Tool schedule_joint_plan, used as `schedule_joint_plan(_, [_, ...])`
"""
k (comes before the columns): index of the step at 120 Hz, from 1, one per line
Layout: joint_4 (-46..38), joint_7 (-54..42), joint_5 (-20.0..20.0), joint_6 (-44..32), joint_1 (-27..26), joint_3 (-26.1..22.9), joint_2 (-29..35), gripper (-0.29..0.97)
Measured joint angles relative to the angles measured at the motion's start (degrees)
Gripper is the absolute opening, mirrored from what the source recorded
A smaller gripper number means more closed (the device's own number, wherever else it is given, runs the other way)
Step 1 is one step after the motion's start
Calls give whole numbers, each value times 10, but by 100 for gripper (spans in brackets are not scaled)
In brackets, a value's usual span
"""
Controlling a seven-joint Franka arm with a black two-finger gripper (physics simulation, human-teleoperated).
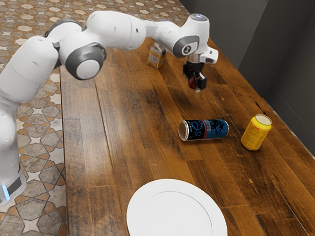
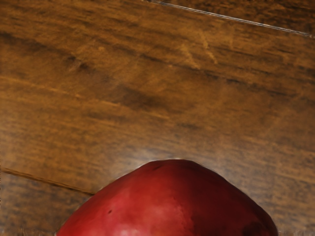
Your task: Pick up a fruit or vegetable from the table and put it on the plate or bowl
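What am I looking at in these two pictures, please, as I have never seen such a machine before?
This is a white robot arm working at a wooden table. One picture comes from a camera beside the arm. The other comes from a camera on its hand, looking down at the wood. The black gripper is closed on a red fruit, gripping it from two sides. On the table are a white plate, a blue can lying on its side, an upright yellow can and a small carton. The fruit is meant for the plate.
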State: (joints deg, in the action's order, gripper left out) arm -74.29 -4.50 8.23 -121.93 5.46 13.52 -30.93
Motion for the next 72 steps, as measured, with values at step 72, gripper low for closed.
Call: schedule_joint_plan(72, [25,49,-28,287,-245,-8,97,28])
